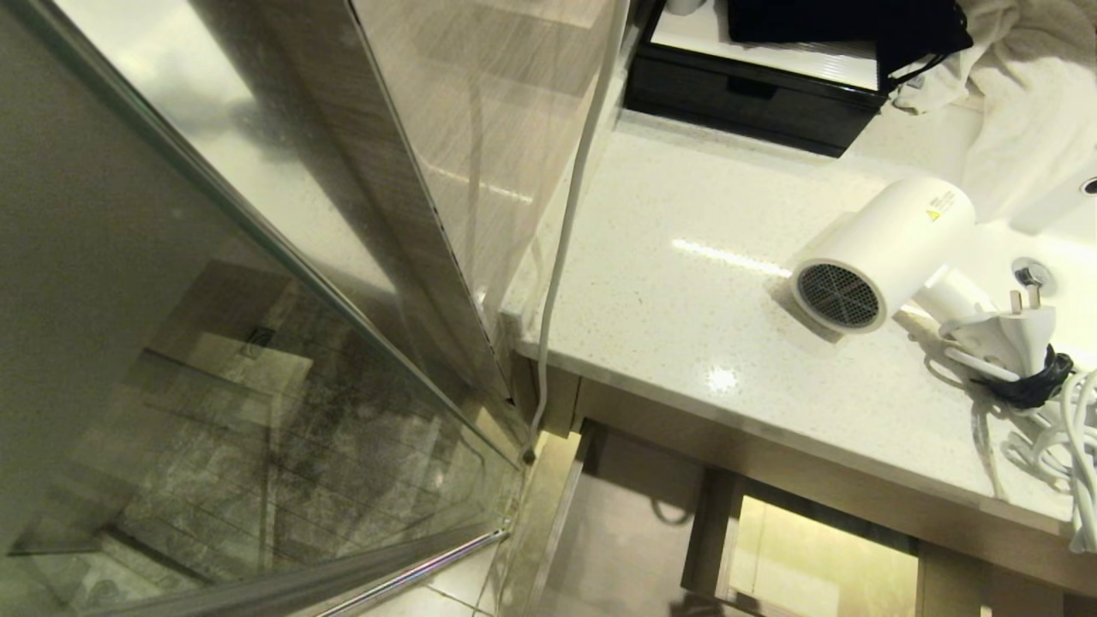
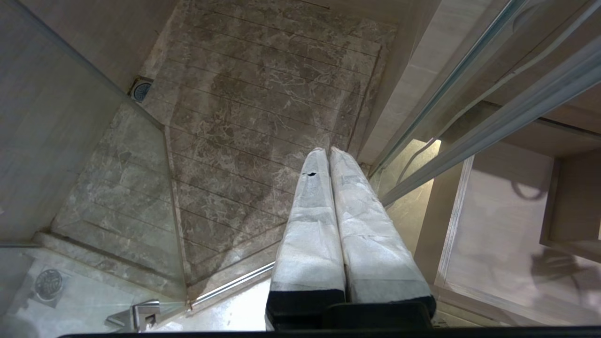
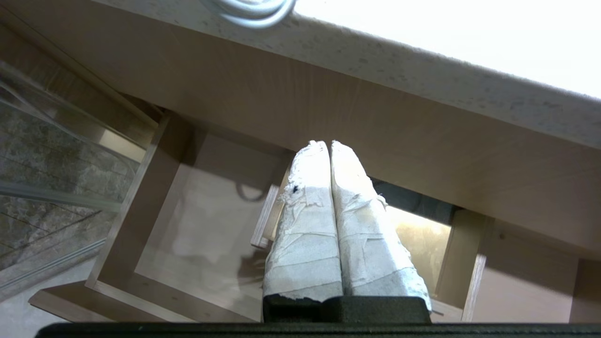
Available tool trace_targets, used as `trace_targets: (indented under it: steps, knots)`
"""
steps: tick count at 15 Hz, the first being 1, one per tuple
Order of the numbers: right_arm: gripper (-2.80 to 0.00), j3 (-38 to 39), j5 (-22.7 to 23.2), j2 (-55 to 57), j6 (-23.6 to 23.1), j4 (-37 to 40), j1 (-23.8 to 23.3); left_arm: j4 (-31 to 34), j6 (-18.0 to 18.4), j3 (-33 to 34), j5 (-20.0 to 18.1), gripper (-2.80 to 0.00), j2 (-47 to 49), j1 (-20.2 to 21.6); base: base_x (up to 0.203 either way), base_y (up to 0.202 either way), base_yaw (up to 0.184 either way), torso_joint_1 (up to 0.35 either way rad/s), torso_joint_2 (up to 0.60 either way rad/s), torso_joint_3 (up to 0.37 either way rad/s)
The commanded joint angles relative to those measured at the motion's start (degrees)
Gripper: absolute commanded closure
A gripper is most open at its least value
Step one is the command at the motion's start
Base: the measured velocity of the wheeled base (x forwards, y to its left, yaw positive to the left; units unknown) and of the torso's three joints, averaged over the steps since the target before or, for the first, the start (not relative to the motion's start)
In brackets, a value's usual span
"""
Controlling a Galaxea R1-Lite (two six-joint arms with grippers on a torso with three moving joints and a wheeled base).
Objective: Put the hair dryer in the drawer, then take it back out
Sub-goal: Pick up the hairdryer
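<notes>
Speckled white counter [image 1: 686, 283] fills the right half of the head view. On it lies the hair dryer [image 1: 883, 253], upper right, grille facing us, plug and cord [image 1: 1037, 377] heaped beside it. Below, lower centre, the drawer [image 1: 617, 523] stands pulled out. We judge the dryer light, rigid and smooth-shelled (slippery on the barrel); the handle looks the better hold. Left gripper [image 2: 327, 151] and right gripper [image 3: 327, 143] both have fingers pressed together, holding nothing.
</notes>
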Motion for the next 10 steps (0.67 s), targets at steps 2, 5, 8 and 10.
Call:
trace_targets:
  steps: [2, 5, 8, 10]
  knots:
    - [0.0, 0.0, -0.4, 0.0, 0.9, -0.1, -0.1, 0.0, 0.0, 0.0, 0.0, 0.0, 0.0, 0.0, 0.0, 0.0, 0.0, 0.025, -0.02, 0.013]
    - [0.0, -0.1, 0.0, 0.1, -0.4, 0.0, 0.0, 0.0, 0.0, 0.0, 0.0, 0.0, 0.0, 0.0, 0.0, 0.0, 0.0, 0.0, 0.0, 0.0]
    - [0.0, -3.6, 0.5, 0.8, -2.8, 0.5, 0.0, 0.0, 0.0, 0.0, 0.0, 0.0, 0.0, 0.0, 0.0, 0.0, 0.0, 0.0, 0.0, 0.0]
    - [0.0, -15.3, 2.2, 5.1, -3.9, 6.2, -0.1, 0.0, 0.0, 0.0, 0.0, 0.0, 0.0, 0.0, 0.0, 0.0, 0.0, 0.0, 0.0, 0.0]
